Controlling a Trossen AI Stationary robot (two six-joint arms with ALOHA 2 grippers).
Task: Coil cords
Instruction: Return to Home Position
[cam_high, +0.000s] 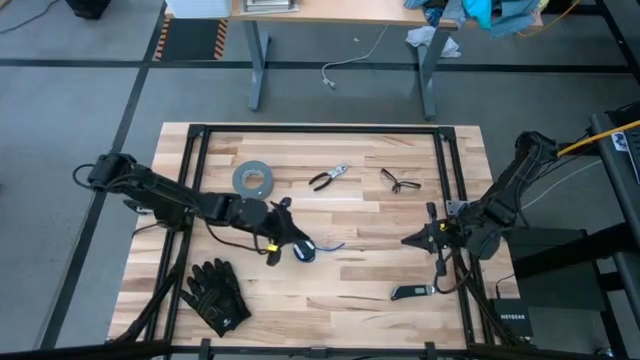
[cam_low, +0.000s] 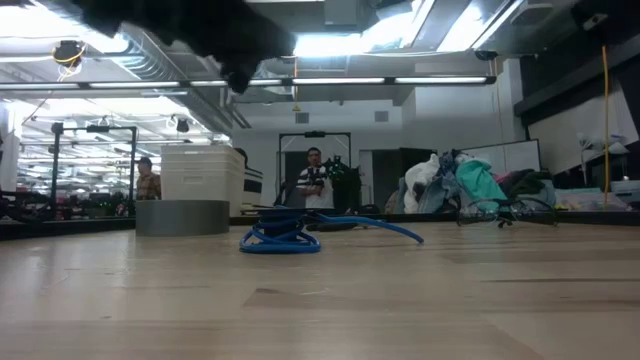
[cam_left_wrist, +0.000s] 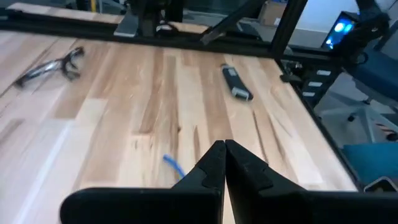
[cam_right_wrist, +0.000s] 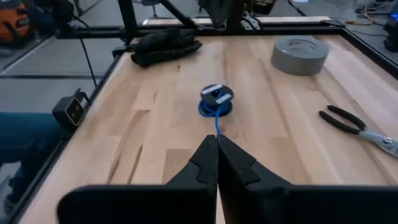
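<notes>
The cords (cam_high: 304, 250) lie on the table's middle as a small round black and blue bundle (cam_right_wrist: 216, 99), resting flat with a blue tail (cam_low: 385, 226) trailing toward the table's right. My left gripper (cam_left_wrist: 224, 149) is shut and hovers above the bundle (cam_low: 282, 236), pointing toward the table's right edge; only the tail's tip (cam_left_wrist: 173, 164) shows below its fingers. My right gripper (cam_high: 406, 240) is shut too. It hangs right of the bundle, clear of the table, and points at it (cam_right_wrist: 216, 142).
A grey tape roll (cam_high: 253, 179), pliers (cam_high: 328, 178) and safety glasses (cam_high: 400, 181) lie across the table's far half. Black gloves (cam_high: 215, 295) sit at the near left, and a dark folding knife (cam_high: 412, 292) at the near right. A black frame (cam_high: 320, 130) edges the table.
</notes>
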